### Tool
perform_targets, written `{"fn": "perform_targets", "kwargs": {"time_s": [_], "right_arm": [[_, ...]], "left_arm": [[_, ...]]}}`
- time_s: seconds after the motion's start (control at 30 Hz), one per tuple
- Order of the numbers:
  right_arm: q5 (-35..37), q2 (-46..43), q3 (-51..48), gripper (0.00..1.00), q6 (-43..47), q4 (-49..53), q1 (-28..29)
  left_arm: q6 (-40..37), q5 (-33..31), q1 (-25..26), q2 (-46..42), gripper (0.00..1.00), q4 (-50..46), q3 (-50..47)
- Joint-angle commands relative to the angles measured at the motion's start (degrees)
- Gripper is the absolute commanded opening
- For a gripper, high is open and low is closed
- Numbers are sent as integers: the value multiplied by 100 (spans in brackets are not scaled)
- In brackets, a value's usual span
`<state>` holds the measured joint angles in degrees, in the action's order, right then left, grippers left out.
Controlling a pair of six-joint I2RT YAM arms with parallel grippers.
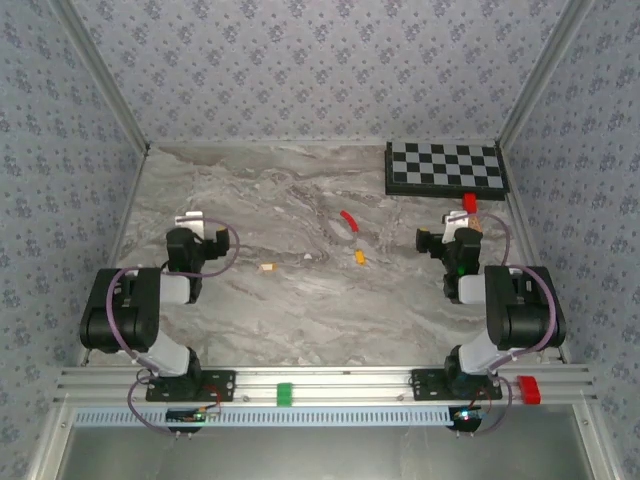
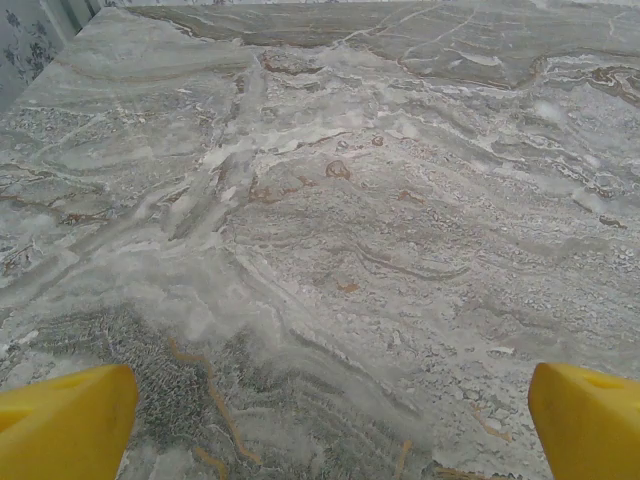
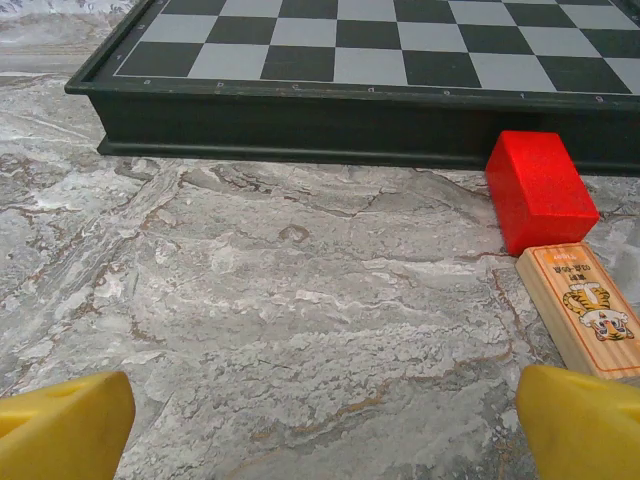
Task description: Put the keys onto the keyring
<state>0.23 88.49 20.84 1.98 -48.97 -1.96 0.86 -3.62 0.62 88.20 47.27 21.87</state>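
1. Keys and keyring all lie loose on the grey marble-patterned worktop. By the look of it, no part of the task is done yet.
2. One of the keys, a tiny key with an orange-yellow head, lies near the middle of the worktop, a little toward the right arm's side.
3. The other, a tiny pale tan key, lies well apart from it to the left, nearer the left arm.
4. The keyring is a thin silvery wire loop with a short curved bright red tag. It lies just beyond the orange-yellow key, near it but not touching. Only the tag is plain to see. The wire is too faint to trace, and neither key looks threaded on it.
5. The left jaws are spread wide and hold nothing. The left wrist view has their two yellow fingers at the lower corners, with bare worktop between them.
6. The right jaws are also spread wide and empty, with yellow fingers at the lower corners.
7. Ahead of the right jaws sit a red rectangular block, a pale wooden block printed with a tiger and a black-framed chequered board. None of these belong to the task.
8. Everything seems left to do: grasp the keyring, pick up each key, and thread both onto the wire.
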Motion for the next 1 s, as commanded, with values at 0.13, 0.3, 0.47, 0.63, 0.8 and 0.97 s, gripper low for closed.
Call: {"fn": "perform_targets", "kwargs": {"time_s": [0.13,0.3,0.47,0.63,0.8,0.97], "right_arm": [[69,-58,109,99,-13,20,24],[49,-54,109,99,-22,28,17],[6,-51,113,99,-44,54,-2],[-8,-45,113,99,-39,37,-8],[-12,-51,113,99,-40,37,-8],[-9,-51,117,99,-40,37,-7]], "left_arm": [[-76,116,-45,-38,100,20,130],[-69,115,-47,-38,100,20,133],[-62,124,-52,-37,100,13,133],[-24,100,-74,-22,100,-38,164],[3,120,-99,-22,100,-54,172],[28,141,-122,-14,100,-77,195]]}}
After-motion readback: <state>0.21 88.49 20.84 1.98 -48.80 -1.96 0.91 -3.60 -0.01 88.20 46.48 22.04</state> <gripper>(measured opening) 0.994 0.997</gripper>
